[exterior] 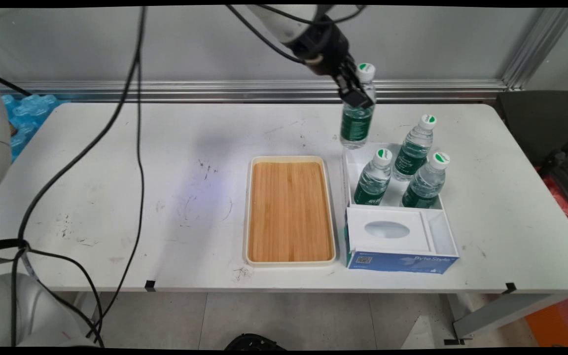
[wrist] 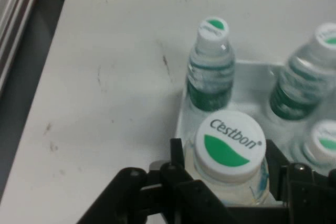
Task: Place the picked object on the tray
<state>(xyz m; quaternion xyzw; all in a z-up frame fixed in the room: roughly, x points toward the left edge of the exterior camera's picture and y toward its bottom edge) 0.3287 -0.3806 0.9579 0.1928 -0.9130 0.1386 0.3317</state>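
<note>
**Gripper holds a water bottle aloft over the white box**

The black gripper is clamped on the neck of a water bottle, just under its white and green cap, which reads "Cestbon" in the hand view. A finger presses in on each side of the neck. The held bottle hangs upright with its base clear of the worktop, above the far left corner of the white box.

Below the gripper, three more water bottles of the same kind stand in the box's far compartment: one nearest the held bottle at the left, one at the far right, and one at the near right. They stand close together and lean slightly. In the hand view one of them shows just beyond the held cap by the box's wall; which it is cannot be told.

Nearer the camera than the bottles, the box's front section carries a white insert with an oval recess, and its blue front face bears printed lettering.

To the gripper's lower left, just beside the box, lies a wooden tray with a pale rim.
</note>
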